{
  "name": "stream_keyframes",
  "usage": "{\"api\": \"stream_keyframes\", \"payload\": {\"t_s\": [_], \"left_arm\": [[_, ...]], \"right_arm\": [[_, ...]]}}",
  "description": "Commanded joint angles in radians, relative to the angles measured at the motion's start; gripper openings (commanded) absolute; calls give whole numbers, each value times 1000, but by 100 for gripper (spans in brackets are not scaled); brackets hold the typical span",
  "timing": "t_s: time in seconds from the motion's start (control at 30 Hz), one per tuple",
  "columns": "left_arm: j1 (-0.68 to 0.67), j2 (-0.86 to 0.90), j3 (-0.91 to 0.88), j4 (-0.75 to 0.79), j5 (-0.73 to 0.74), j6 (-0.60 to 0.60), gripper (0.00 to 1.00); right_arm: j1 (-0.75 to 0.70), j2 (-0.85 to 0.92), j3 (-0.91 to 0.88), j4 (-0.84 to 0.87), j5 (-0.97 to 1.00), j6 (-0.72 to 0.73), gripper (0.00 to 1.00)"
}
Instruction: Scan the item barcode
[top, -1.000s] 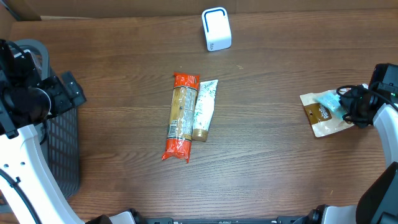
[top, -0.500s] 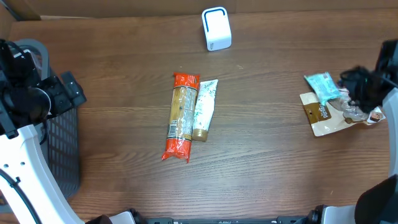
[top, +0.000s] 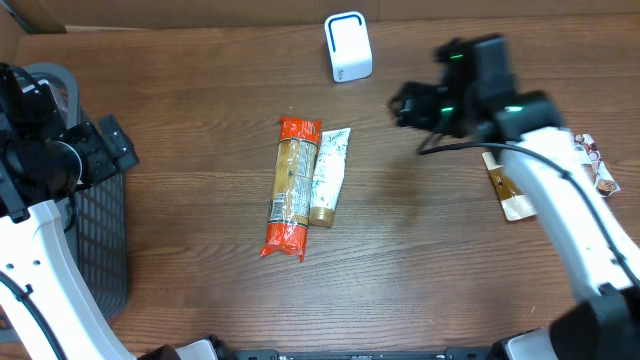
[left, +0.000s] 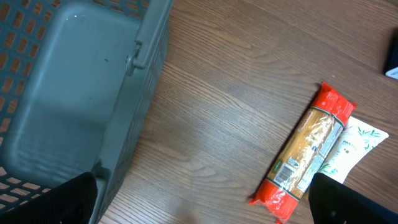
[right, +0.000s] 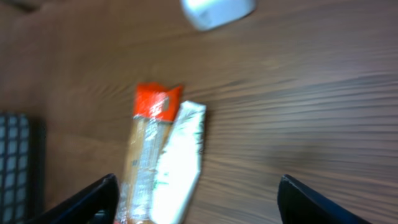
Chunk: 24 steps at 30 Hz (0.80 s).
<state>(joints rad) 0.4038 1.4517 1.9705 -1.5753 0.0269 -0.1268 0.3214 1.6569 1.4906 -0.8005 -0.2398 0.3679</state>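
While the basket (top: 105, 240) sits at far left of the overhead, the L gripper (top: 118, 147) hangs by its rim w/ fingers spread wide, nothing in them. Mid-frame lie the likely items: an orange pack (top: 292, 187) lying lengthwise, and a white tube (top: 328, 176) touching its right side. Pack looks light, crinkly film, prob. slippery, contents maybe brittle, so I'd pinch across its narrow middle, not the crimped ends. Tube looks soft and would squash; take it near its gold end. They touch, so there's no gap for a finger btwn them; the outer sides are free. Scanner (top: 348, 47) stands upper centre, near the table (top: 200, 100) back edge, bare wood btwn it and the pair. R gripper (top: 405, 105), just right of the scanner, is spread too, empty. Brown pouch (top: 512, 195) lies far right, partly under that arm.
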Motion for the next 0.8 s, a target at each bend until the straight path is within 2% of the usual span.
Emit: {"api": "stream_keyframes", "payload": {"t_s": [0.0, 0.1, 0.17, 0.27, 0.5, 0.77], "left_arm": [[2, 0, 1, 2, 8, 15, 99], [2, 0, 1, 2, 8, 15, 100], [2, 0, 1, 2, 8, 15, 100], [2, 0, 1, 2, 8, 15, 100], [2, 0, 1, 2, 8, 15, 100], [2, 0, 1, 2, 7, 15, 100]], "right_arm": [[75, 120, 14, 34, -24, 36, 85], [120, 227, 14, 65, -110, 39, 89], [136, 277, 14, 75, -126, 69, 95], [154, 329, 14, 77, -125, 73, 97], [184, 399, 14, 104, -140, 84, 98], [212, 449, 0, 143, -145, 183, 98]]}}
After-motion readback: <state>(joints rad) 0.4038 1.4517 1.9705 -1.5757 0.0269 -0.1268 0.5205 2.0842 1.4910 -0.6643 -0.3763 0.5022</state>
